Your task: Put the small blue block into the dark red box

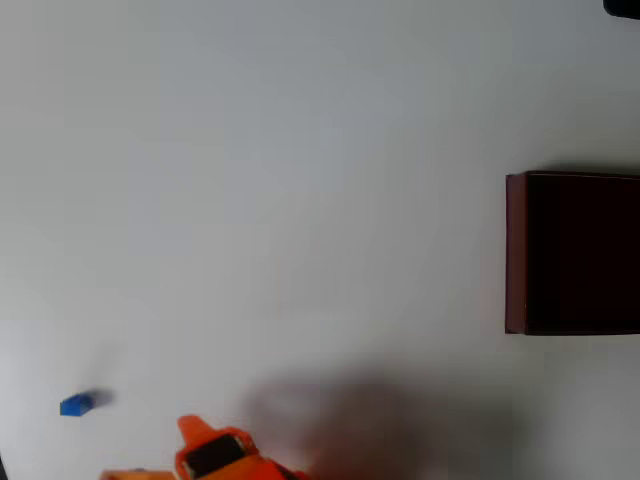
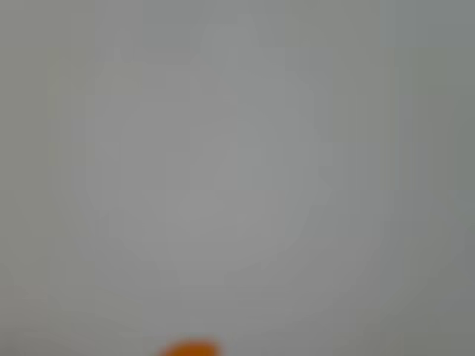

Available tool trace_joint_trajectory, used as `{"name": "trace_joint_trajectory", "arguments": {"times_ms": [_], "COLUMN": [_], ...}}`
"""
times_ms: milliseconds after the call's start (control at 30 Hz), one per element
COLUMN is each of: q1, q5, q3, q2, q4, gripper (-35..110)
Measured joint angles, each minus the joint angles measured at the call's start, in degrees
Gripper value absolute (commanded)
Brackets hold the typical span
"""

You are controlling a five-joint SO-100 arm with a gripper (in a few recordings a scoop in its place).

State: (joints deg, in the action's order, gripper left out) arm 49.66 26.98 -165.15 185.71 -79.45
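Observation:
The small blue block (image 1: 76, 405) lies on the white table at the lower left of the overhead view. My orange gripper (image 1: 192, 432) pokes in from the bottom edge, a short way right of the block and apart from it. Its fingers are too blurred and cropped to tell open from shut. The dark red box (image 1: 516, 255) sits at the right edge, cut off by the frame, with a near-black inside. In the wrist view an orange fingertip (image 2: 190, 348) shows at the bottom edge against blurred grey.
The white table (image 1: 300, 180) stretches wide between the block and the box. A soft grey shadow (image 1: 340, 420) lies to the right of the arm. A small dark object (image 1: 624, 6) sits in the top right corner.

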Motion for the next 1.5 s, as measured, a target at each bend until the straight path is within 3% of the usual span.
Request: {"name": "trace_joint_trajectory", "arguments": {"times_ms": [433, 767, 1067, 1500], "q1": [7.7, 16.4, 20.9, 20.8], "q5": [28.1, 42.5, 45.4, 39.7], "q3": [10.4, 27.5, 43.5, 57.0], "q2": [-33.7, -56.2, -72.2, -83.8], "q4": [6.4, 5.9, 2.5, 1.8], "gripper": [14, 17, 17, 18]}}
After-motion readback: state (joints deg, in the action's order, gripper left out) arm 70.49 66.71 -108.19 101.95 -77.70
